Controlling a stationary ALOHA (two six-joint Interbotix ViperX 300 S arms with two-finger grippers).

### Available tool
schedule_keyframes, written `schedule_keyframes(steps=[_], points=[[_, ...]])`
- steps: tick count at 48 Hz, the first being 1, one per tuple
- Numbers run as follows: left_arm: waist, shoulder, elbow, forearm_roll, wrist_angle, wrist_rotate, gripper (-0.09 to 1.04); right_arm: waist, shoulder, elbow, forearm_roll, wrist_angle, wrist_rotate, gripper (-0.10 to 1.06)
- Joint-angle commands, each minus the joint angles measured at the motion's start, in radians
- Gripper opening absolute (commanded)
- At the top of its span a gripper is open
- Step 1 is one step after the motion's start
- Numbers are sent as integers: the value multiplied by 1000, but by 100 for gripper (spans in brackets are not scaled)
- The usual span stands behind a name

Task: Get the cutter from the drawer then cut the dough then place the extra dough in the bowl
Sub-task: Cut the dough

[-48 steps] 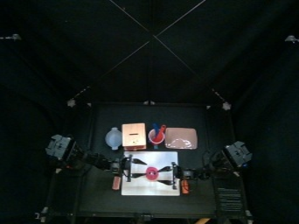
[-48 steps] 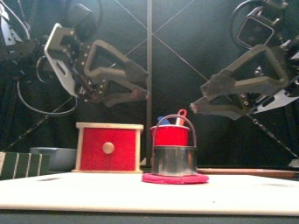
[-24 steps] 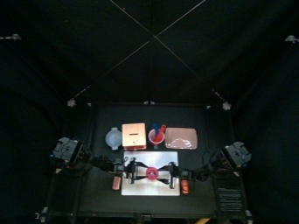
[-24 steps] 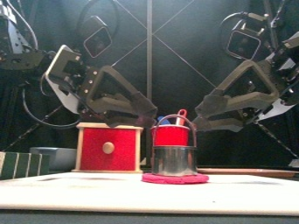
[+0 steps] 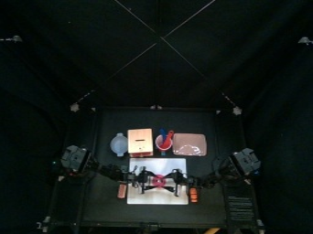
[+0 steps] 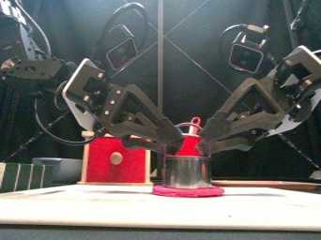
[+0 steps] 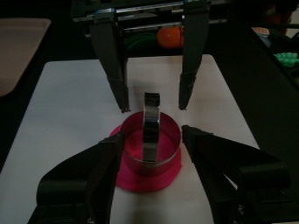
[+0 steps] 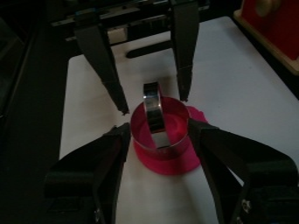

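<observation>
Your cutter [image 6: 186, 171] stands upright at the middle of the white cutting board [image 5: 159, 196], set on the dough [image 6: 189, 191]. Both arms meet over it from opposite sides.

The left end effector [image 7: 152, 138] is spread wide, with one jaw on each side of the cutter's wall. The jaws are close to the metal, and you cannot tell from these views whether they touch it. The right end effector [image 8: 158, 125] faces it from the other side, also spread wide, its two jaws flanking the same ring. Neither holds anything.

The cutter is a short round band of shiny metal, open at the top. Its handle [image 7: 152, 109] rises straight up above the rim. The dough under it is a flat, smooth pink-red disc, wider than the cutter, so a rim of it shows all round the base.

Behind the cutting board, toward the back of the black table:
- The pale wooden box [image 6: 115, 159] sits left of the board's middle, its square red drawer front facing forward with a small round knob.
- The blue-grey bowl [image 5: 119, 143] sits just left of the box.
- The red cup [image 5: 164, 140] is just right of the box.
- The flat pink tray [image 5: 191, 143] lies right of the cup, smooth and with rounded corners.
</observation>
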Motion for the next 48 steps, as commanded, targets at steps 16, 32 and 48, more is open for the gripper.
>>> schedule_keyframes(steps=[16, 32, 48], points=[[0, -26, -6, 9, 28, 5, 77, -11, -20, -23, -6, 11, -2, 76], [-5, -26, -14, 21, 35, 44, 56, -15, -18, -21, -20, 26, 0, 48], [-37, -37, -14, 35, 129, 64, 45, -31, -17, -28, -20, 107, 2, 48]])
